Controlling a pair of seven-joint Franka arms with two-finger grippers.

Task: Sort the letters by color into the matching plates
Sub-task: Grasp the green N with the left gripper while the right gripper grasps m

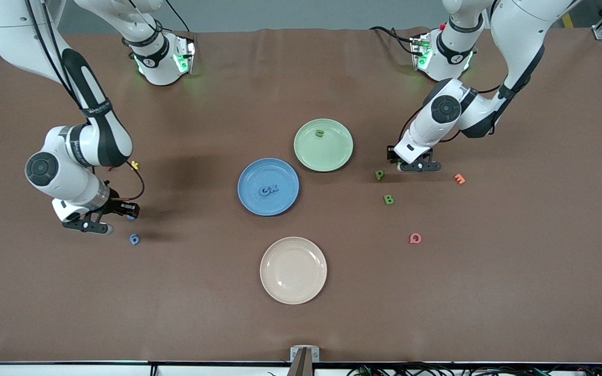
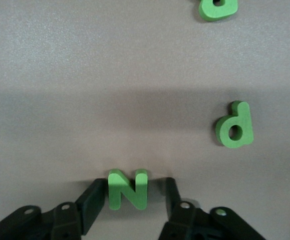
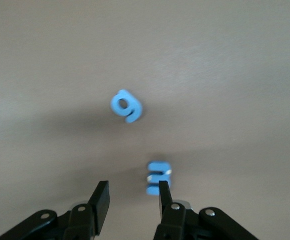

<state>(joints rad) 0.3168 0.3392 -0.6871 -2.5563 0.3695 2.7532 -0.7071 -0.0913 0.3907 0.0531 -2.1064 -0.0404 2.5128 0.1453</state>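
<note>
The blue plate holds two blue letters. The pale green plate holds one green letter. My left gripper is down at the table with a green N between its jaws; one pad touches it and the other stands a little apart. A green p and a green B lie close by. My right gripper is open and low, with nothing between its fingers. A blue letter lies at the tip of one finger. A blue g lies farther out.
A cream plate sits nearest the front camera. An orange letter and a pink letter lie toward the left arm's end. A yellow letter lies beside the right arm.
</note>
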